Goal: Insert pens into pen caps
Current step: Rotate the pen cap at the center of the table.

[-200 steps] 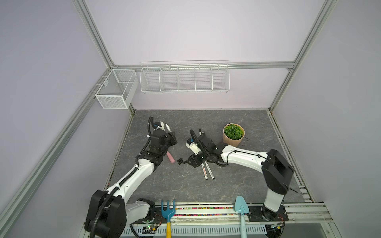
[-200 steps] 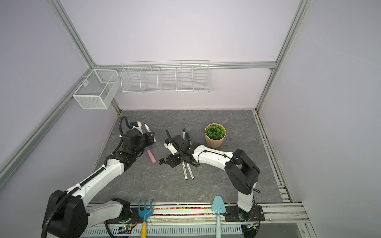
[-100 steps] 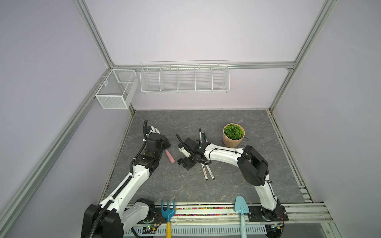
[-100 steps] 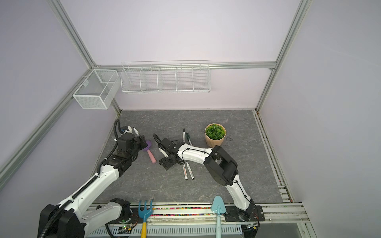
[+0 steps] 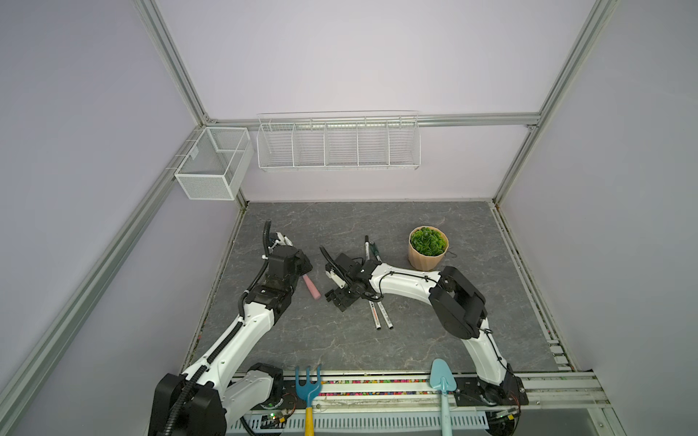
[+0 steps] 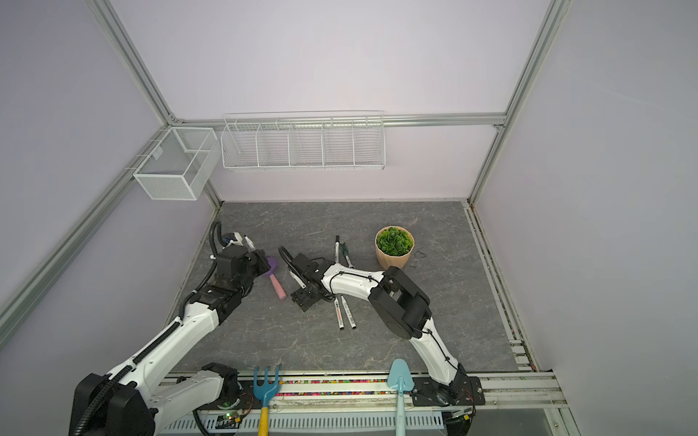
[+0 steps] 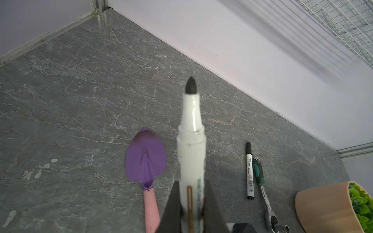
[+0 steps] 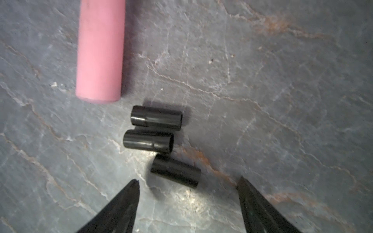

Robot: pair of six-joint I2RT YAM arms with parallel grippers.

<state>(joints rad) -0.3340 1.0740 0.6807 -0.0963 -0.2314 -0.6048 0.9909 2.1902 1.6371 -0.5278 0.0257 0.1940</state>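
Over the table [image 5: 340,226] in a top view, your right gripper [image 5: 342,298] hangs low, with two spare pens [image 5: 379,315] at its 4 o'clock.

On the left wrist view, your left gripper [image 7: 191,187] is clamped on a pen [image 7: 190,141], tip bare.

On the right wrist view, the right gripper's jaws stand apart over three pen caps [image 8: 148,141]. Go down slowly and pinch the closest cap [image 8: 175,171] across its round sides, leaving its open end free.

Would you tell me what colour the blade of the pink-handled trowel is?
Purple; the blade shows best in the left wrist view.
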